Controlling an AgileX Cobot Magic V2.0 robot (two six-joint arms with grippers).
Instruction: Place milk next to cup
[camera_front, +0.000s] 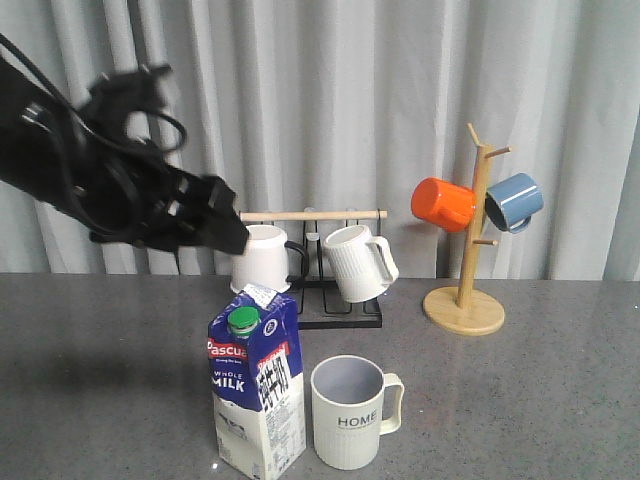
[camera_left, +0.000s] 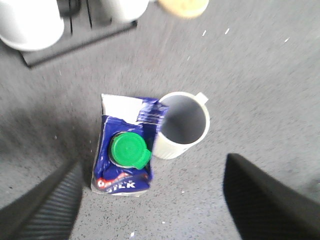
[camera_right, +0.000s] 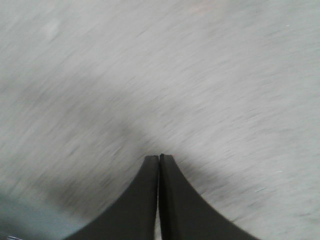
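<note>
The milk is a blue and white gable-top carton with a green cap. It stands upright near the table's front edge, just left of the cup, a cream ribbed mug marked "HOME". The two nearly touch. In the left wrist view the milk and the cup lie below, side by side. My left gripper is open and empty, raised above and in front of the carton; it shows in the front view. My right gripper is shut and empty over bare grey table. It is out of the front view.
A black rack behind holds a white mug with a black handle and a ribbed white mug. A wooden mug tree at back right carries an orange mug and a blue mug. Curtain behind.
</note>
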